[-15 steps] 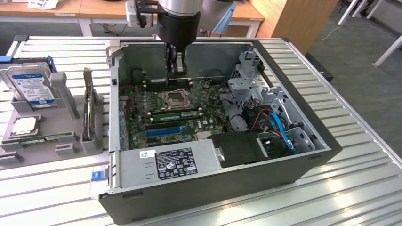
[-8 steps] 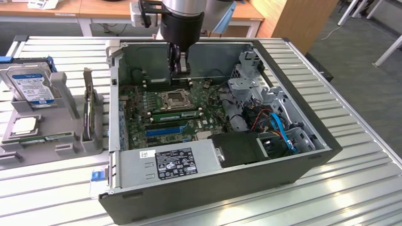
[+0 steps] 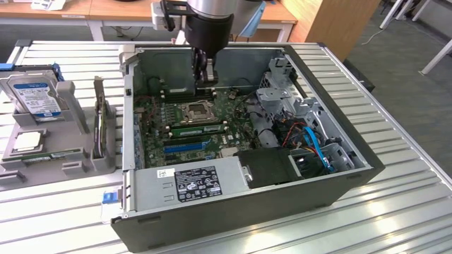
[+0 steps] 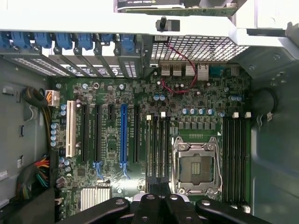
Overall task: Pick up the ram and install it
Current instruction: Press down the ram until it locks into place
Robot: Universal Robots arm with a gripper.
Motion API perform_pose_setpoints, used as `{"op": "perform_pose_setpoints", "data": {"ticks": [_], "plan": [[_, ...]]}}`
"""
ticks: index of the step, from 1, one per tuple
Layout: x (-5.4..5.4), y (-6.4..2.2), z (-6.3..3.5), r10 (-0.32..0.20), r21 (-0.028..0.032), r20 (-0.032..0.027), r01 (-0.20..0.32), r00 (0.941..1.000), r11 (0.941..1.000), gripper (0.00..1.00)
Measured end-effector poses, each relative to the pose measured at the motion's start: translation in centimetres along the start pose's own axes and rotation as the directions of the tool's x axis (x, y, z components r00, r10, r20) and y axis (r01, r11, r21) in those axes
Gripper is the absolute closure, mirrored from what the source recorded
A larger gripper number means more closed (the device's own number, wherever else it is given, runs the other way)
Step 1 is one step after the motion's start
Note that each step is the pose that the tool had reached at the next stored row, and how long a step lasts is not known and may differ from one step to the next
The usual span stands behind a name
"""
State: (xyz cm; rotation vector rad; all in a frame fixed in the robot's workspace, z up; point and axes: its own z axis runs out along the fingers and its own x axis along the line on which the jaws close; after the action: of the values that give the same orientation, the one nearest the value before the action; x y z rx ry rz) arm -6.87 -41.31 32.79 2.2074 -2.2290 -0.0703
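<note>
Toward the exterior view's left edge of the slatted metal table (image 3: 395, 174), a grey holder (image 3: 71, 166) is sitting beside an open computer case (image 3: 247, 222), and the ram (image 3: 50, 155) is lying flat along the holder's near side as a thin green stick. Just behind it, a square silver processor chip (image 3: 28, 141) is resting in the same holder, and a hard drive (image 3: 34, 95) is standing at the holder's far end. The case is occupying the middle of the table with its side open upward, and a labelled power supply (image 3: 190, 182) is filling its near corner. The arm (image 3: 208, 21) is reaching down into the case from the table's far edge, and its end effector (image 3: 205, 79) is hanging above the board near the empty processor socket (image 3: 198, 111), well apart from the ram, with its fingers pressed together. Seen from the wrist, the end effector (image 4: 159, 186) is pointing straight down at the green motherboard (image 4: 201, 100), its dark fingers (image 4: 152, 186) pressed together over the end of a bank of black memory slots (image 4: 159, 140). The open processor socket (image 4: 196, 163) is lying just beside that bank, a second bank of slots (image 4: 236, 140) is lining its other side, and a blue expansion slot (image 4: 124, 135) is running parallel to the slots.
</note>
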Motion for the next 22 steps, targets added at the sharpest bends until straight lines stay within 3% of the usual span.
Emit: {"op": "perform_pose_setpoints", "data": {"ticks": [22], "plan": [[0.0,-1.71,-0.06,0.000,-0.0077,0.0000,0.000,1.0000,1.0000,0.90]]}}
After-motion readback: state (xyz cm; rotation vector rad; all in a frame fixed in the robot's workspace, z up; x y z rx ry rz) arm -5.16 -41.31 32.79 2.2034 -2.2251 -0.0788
